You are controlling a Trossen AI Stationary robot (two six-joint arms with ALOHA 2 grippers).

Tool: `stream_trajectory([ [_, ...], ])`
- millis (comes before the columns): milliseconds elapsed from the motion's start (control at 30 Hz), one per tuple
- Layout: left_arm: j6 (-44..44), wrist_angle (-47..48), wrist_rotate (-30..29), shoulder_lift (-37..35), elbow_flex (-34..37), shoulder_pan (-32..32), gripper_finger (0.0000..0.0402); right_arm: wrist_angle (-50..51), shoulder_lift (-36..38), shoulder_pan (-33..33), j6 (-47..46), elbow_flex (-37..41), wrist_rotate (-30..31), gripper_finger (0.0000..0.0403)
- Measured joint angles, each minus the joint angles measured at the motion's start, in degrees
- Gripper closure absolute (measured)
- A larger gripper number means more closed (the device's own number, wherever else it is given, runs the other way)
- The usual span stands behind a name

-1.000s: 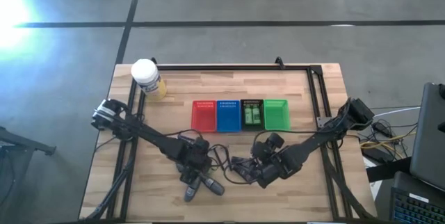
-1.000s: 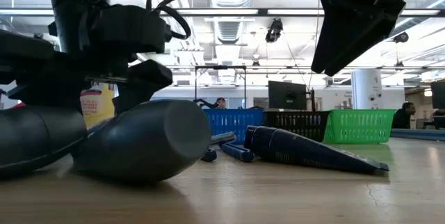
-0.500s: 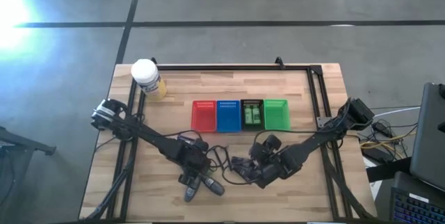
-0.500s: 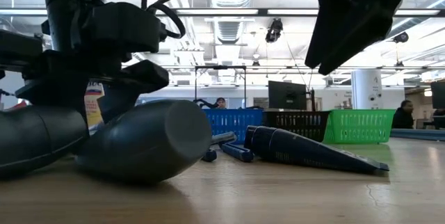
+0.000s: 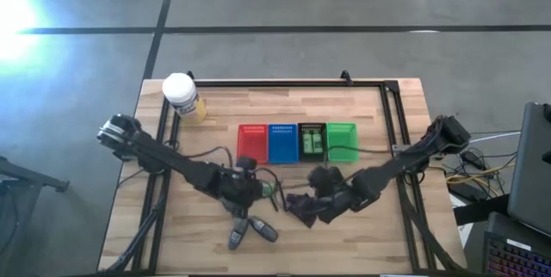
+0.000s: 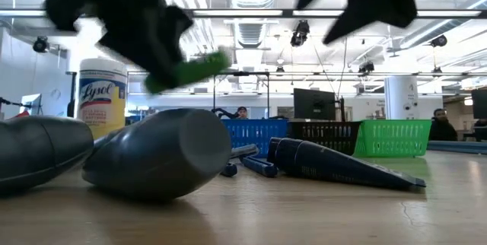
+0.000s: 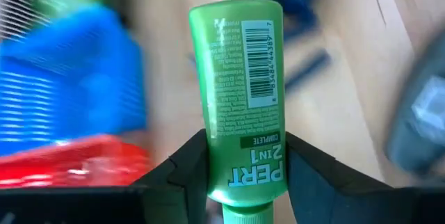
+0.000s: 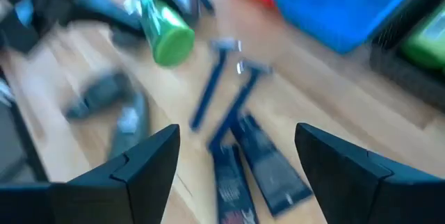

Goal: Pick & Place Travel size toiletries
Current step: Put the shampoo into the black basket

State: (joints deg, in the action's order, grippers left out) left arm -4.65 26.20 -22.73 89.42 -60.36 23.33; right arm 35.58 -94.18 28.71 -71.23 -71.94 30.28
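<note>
Left pincer (image 7: 240,175) clenches a green plastic shampoo tube (image 7: 240,92) mid-desk; right pincer (image 8: 236,165) hangs released nearby.

My left hand (image 7: 243,172) has matt black plastic fingers pinching a glossy green plastic tube (image 7: 240,92) with a printed label. Below it I see the desk (image 5: 215,113), pale wood with visible grain. Beside the tube, the red basket (image 5: 252,143) and blue basket (image 5: 282,143) look like ribbed plastic mesh. Grey tubes (image 6: 156,154) look smooth, satin.
</note>
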Motion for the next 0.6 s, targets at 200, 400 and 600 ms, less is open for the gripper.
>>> stream_trajectory([
  [200, 1.95, -5.26, -10.11, -6.03, 0.07, 0.04, 0.0249, -6.87, 5.44, -2.66, 0.98, 0.15, 1.20, 0.0104],
  [400, 9.11, -13.73, -11.62, -8.34, -0.11, 0.00, 0.0249, -14.37, 6.26, -6.16, 1.75, 0.20, 1.17, 0.0088],
  [600, 10.19, -13.73, -11.67, -7.02, -0.70, -0.54, 0.0250, -17.21, 6.06, -7.93, 1.10, 0.22, -0.52, 0.0075],
])
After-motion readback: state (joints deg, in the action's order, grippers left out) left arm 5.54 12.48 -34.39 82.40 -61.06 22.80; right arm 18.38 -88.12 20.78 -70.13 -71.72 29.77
